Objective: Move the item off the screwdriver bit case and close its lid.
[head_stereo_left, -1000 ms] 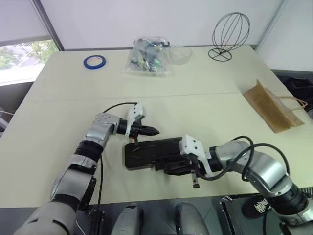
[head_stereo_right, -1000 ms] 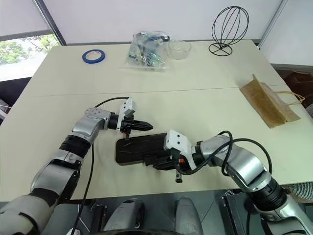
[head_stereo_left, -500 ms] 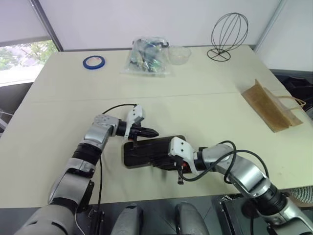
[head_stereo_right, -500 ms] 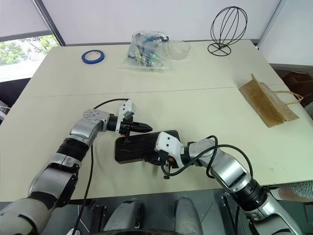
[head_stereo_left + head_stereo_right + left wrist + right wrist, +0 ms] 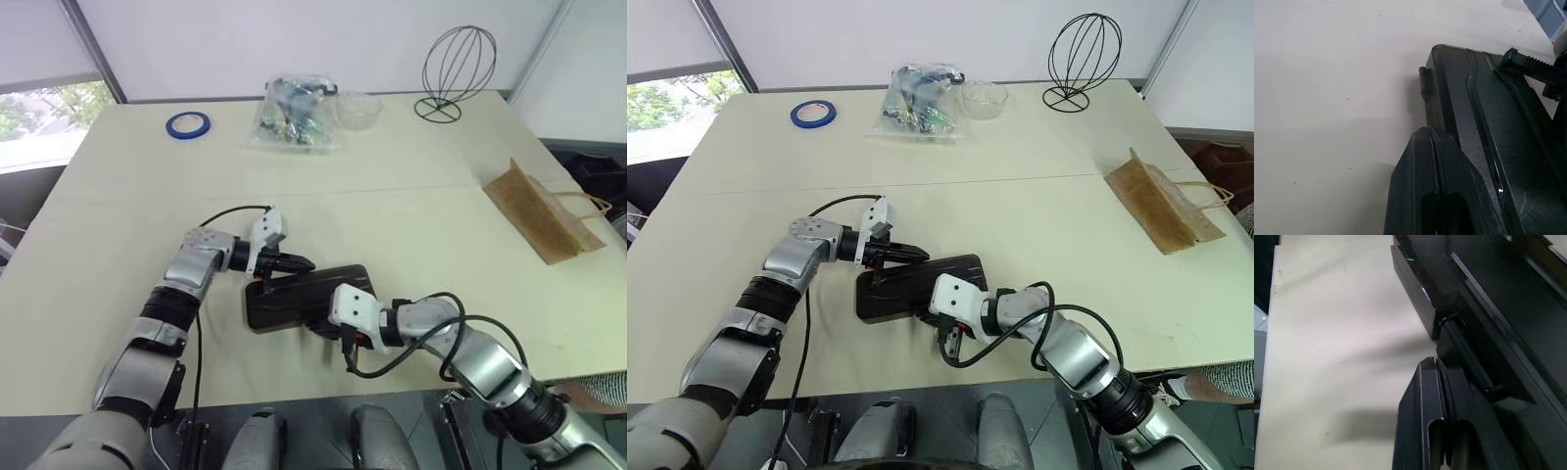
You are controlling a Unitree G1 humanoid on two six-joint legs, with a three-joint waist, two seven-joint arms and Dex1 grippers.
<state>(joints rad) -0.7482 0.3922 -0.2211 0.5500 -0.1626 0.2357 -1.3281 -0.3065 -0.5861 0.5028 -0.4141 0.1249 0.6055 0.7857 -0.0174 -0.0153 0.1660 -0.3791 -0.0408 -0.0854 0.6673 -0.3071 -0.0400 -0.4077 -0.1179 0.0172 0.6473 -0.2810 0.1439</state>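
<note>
Pressing on the case from both sides, I have my left gripper at its far edge and my right gripper at its near edge, each with its fingers together and nothing between them. The lid lies over the tray; I cannot tell whether it is fully seated or whether its latch tab has caught. The bag is already off the case, lying well apart on the right side of the table, handles toward the edge, so only the closing is left to finish.

The main risk I judge is the case sliding. It is slim and smooth on a smooth top, and if one gripper pushes harder than the other it could skate sideways or spin instead of snapping shut. My right fingertips sit just beside the near rim, so they could slip off it and jab the table, or catch under the lid and lever it open again. A hard off-centre push from the left gripper could tilt the case and scatter the bits. The case also lies close to the table's near edge, so a shove toward me could send it over.
</note>
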